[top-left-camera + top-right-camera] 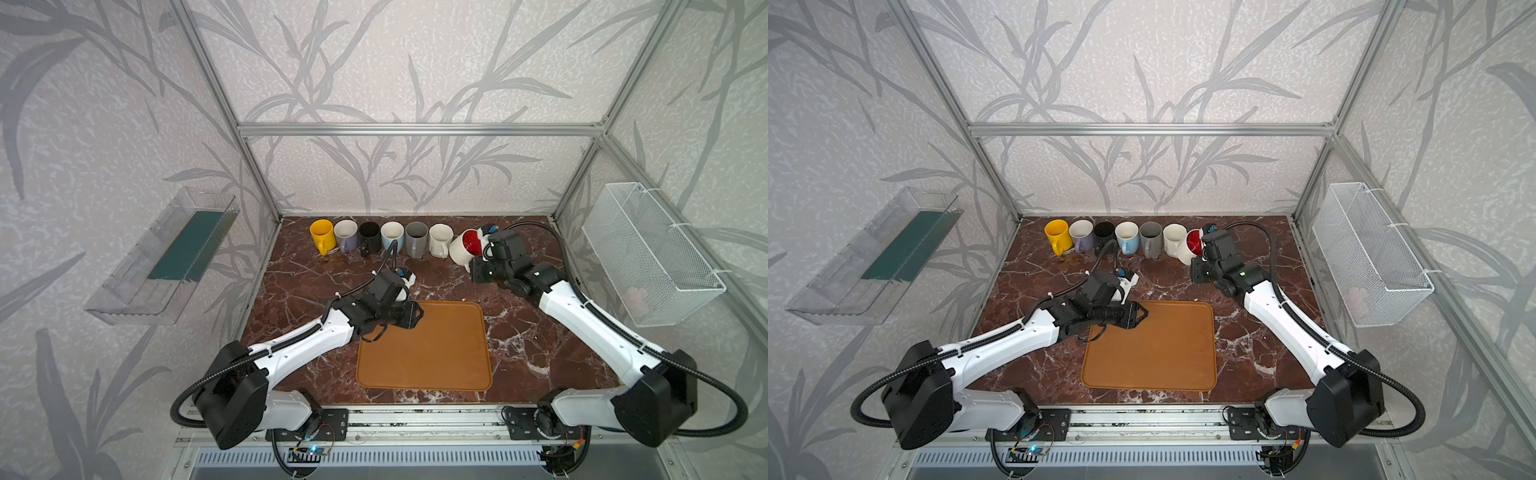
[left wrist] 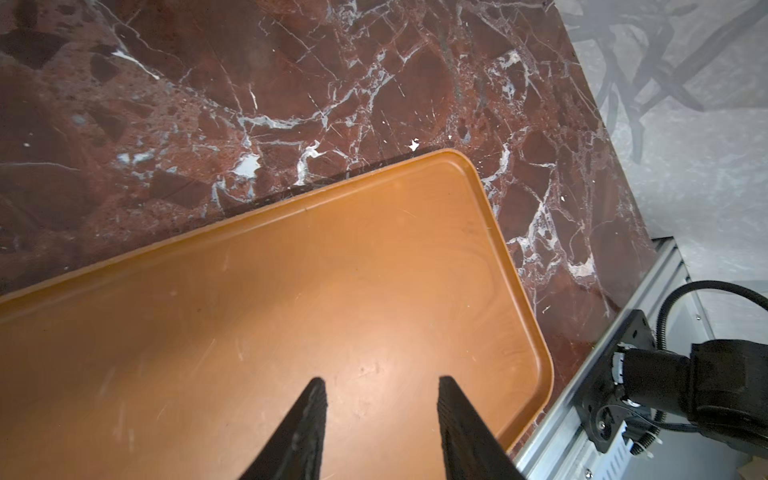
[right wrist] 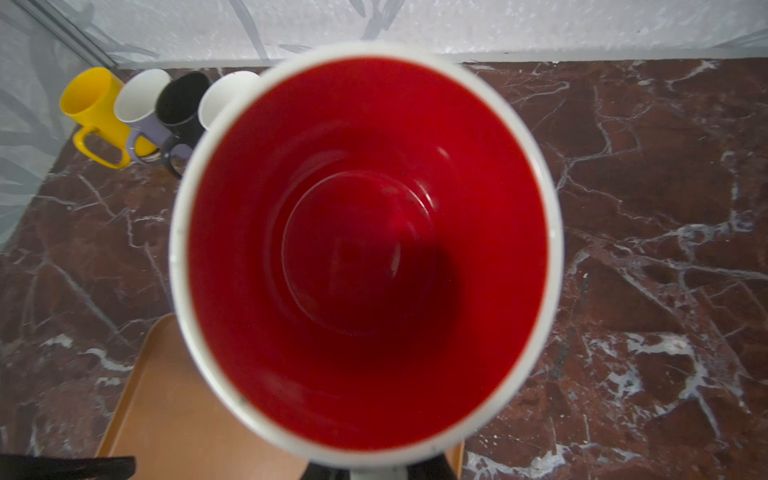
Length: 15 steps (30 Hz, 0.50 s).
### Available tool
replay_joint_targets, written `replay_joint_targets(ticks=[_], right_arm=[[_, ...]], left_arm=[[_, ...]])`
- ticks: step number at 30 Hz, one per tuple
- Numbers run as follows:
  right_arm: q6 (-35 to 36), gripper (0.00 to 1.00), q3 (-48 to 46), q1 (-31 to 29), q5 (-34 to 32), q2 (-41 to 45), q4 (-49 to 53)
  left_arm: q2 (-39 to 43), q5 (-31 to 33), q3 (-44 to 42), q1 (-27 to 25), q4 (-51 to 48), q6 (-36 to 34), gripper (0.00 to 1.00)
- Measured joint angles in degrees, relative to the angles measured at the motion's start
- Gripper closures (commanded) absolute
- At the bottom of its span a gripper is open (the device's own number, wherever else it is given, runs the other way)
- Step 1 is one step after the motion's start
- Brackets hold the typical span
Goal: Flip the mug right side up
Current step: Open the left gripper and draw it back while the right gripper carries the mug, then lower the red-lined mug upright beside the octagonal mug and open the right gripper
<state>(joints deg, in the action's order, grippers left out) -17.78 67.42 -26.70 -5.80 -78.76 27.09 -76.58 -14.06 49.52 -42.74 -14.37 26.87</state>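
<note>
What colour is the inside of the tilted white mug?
The mug is red inside; the right wrist view shows it best.

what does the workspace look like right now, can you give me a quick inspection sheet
surface: red-brown marble tabletop with white veins
job's things: red-lined mug tilted, mouth upward, at the right end of the back row; six other mugs stand mouths up; orange tray empty
clutter: nothing seen
grippers: right gripper shut on the red-lined mug; left gripper open, holding nothing, above the tray
cables: black conduits loop off both arms, no snag seen
surroundings: clear bin on the left wall, wire basket on the right wall
</note>
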Motion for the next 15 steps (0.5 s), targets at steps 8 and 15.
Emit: replay_joint_targets(ticks=[8, 15], right_arm=[[3.3, 1.0, 6.4, 2.8, -5.2, -10.3, 2.4], [5.2, 1.0, 11.0, 4.1, -8.5, -18.4, 2.3]], left_arm=[[0.0, 3.0, 0.0, -0.7, -2.0, -0.5, 0.54], [0.9, 5.3, 0.0, -0.8, -3.4, -1.4, 0.54]])
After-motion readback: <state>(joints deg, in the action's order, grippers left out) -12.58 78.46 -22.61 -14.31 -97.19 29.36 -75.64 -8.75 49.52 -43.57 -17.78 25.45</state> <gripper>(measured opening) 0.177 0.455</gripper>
